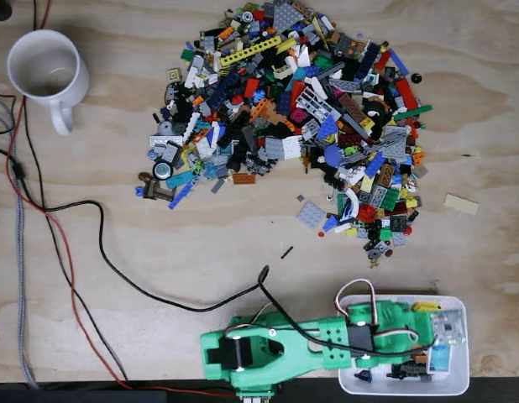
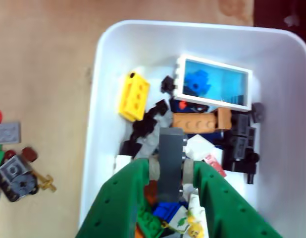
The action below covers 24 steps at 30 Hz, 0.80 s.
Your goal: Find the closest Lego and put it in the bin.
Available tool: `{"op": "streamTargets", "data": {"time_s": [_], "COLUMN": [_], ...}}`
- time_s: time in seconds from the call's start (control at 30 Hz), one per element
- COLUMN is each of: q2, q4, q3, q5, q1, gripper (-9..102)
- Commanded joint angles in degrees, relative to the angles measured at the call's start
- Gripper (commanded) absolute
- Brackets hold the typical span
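Green claw pinching grey brick, upright.
Hanging directly over white bin; brick's long axis pointing down into it.

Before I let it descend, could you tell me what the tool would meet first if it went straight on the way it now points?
Probably the pile already in the bin: the tool, shut on a dark grey piece, points at the black bits and orange brick below. Depth is unclear.
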Motion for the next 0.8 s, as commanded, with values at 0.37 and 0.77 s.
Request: {"op": "streamTargets", "data": {"time_s": [0.37, 0.77], "q2": [8.96, 18.46], "q4": [-6.68, 0.88], "q3": [1.49, 12.04], "q5": [1.58, 5.10], "q1": [-6.50, -58.45], "gripper": [2, 0]}}
